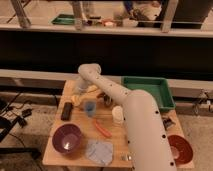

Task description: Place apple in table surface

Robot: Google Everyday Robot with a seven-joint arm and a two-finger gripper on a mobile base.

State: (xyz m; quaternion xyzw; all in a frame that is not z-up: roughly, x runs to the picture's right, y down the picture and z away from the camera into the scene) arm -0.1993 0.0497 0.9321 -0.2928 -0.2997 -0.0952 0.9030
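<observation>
The light tan wooden table surface [82, 125] stands in the middle of the camera view. My arm reaches from the lower right across the table, bends at the far side and points down. My gripper [80, 91] hangs over the table's far left part. A small round orange-yellow thing, probably the apple [76, 100], shows at the gripper's lower end, close to the table surface. I cannot tell whether the gripper touches it. A pale yellow elongated piece [91, 89] lies right beside the gripper.
On the table are a black flat block [66, 111], a blue cup [90, 107], a white cup [117, 115], an orange-red sausage-shaped thing [102, 129], a purple bowl [67, 139] and a grey-blue cloth [100, 151]. A green tray [147, 92] lies at the right, a red-brown plate [180, 149] at the front right.
</observation>
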